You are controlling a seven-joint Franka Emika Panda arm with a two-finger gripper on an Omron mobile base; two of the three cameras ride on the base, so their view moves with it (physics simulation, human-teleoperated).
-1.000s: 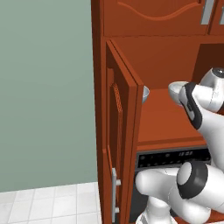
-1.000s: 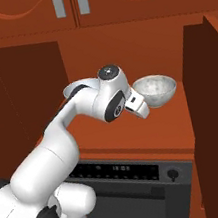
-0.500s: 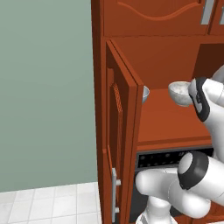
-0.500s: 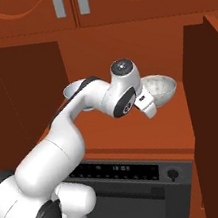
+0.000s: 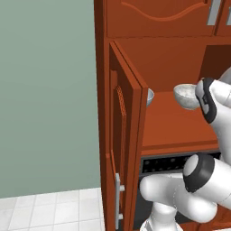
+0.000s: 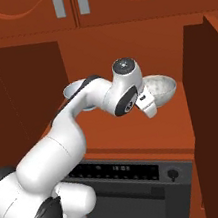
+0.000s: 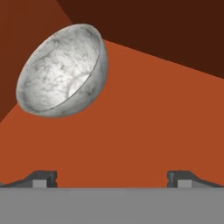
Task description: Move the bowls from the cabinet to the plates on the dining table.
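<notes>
We see the cabinet [image 6: 120, 43] with both doors swung wide. The grey speckled bowl [image 7: 61, 72] sits on its shelf [image 7: 144, 118], in the upper left of the hand view. Our tool [image 7: 111, 179] stands wide with nothing between its tips, short of that bowl. At centre left of the right base view, the pale bowl [image 6: 73, 91] peeks out behind the arm [image 6: 94, 101].

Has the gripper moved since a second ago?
Yes. In the right base view the gripper has swung right, toward the grey bowl and the open right door.
</notes>
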